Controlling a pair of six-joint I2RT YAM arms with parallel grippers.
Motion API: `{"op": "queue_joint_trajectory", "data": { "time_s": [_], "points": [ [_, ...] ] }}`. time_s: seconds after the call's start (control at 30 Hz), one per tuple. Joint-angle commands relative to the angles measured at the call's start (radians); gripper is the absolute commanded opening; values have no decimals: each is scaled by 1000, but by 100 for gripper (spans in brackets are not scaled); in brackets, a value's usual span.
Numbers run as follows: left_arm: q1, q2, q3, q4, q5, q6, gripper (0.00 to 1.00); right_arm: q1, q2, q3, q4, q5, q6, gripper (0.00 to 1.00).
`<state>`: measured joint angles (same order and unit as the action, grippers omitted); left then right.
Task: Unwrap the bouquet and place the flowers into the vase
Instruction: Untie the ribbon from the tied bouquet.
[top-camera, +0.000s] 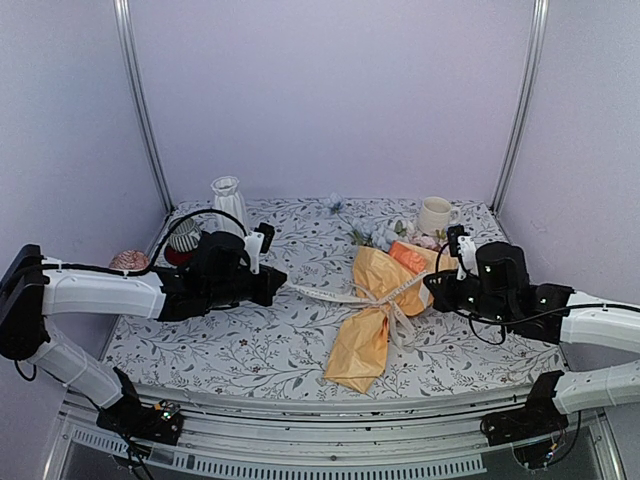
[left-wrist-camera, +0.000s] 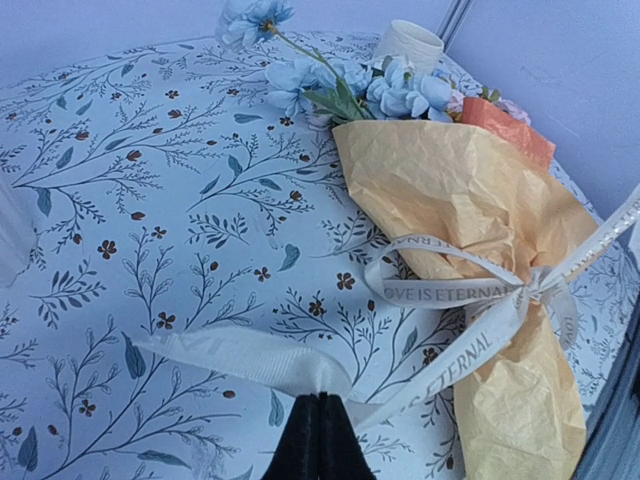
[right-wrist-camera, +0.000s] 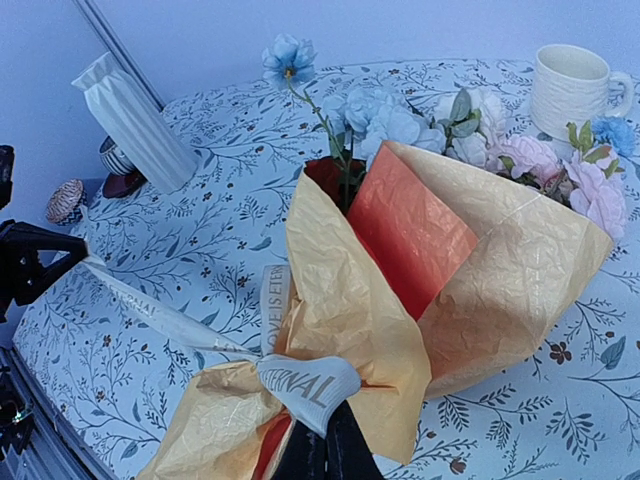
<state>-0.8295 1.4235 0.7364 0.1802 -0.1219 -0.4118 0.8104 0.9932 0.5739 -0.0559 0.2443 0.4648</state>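
In the top external view, the bouquet (top-camera: 372, 315) is seen lying on the flower-patterned table (top-camera: 250, 340), right of centre, with its twisted paper tail toward the near edge and the flowers (top-camera: 378, 236) pointing far. The vase (top-camera: 228, 203) is stood upright at the far left, well apart from the bouquet, with a striped cup (top-camera: 183, 236) just beside it and a cream mug (top-camera: 434, 215) at the far right. The ribbon (top-camera: 330, 296) is stretched from the knot out to the left gripper (top-camera: 280, 281), and a second tail is led right to the right gripper (top-camera: 430, 286). In the left wrist view, the left gripper (left-wrist-camera: 320, 430) is shown closed, with a sheer ribbon end (left-wrist-camera: 250, 355) pinched between its tips; the wrapped bouquet (left-wrist-camera: 470, 200) is laid to the right, blue blooms (left-wrist-camera: 400, 92) at its far end. In the right wrist view, the right gripper (right-wrist-camera: 325, 455) is shown closed at the bottom edge, right against the printed ribbon's second tail, which appears to be clamped in it. The orange paper (right-wrist-camera: 410, 225) is seen tied around the stems, and the vase (right-wrist-camera: 135, 120) is seen at the far left.
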Motion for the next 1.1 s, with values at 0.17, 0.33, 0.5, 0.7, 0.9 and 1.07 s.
{"op": "queue_joint_trajectory", "data": {
  "time_s": [0.17, 0.33, 0.5, 0.7, 0.9, 1.07],
  "points": [
    [-4, 12, 4, -13, -21, 10, 0, -2, -47, 84, -27, -48, -58, 4],
    [-4, 18, 10, -15, -16, 10, 0, -3, -59, 105, -28, -53, -76, 3],
    [-4, 24, 18, -18, -14, 10, 0, -3, -54, 162, -45, -52, -108, 3],
    [-4, 26, 18, -19, -15, 10, 0, -3, -56, 184, -47, -71, -115, 3],
    [-4, 35, 21, -21, -13, 12, 0, -3, -59, 225, -56, -86, -129, 3],
    [-5, 40, 18, -21, -14, 8, 0, -3, -73, 245, -59, -88, -139, 4]
  ]
}}
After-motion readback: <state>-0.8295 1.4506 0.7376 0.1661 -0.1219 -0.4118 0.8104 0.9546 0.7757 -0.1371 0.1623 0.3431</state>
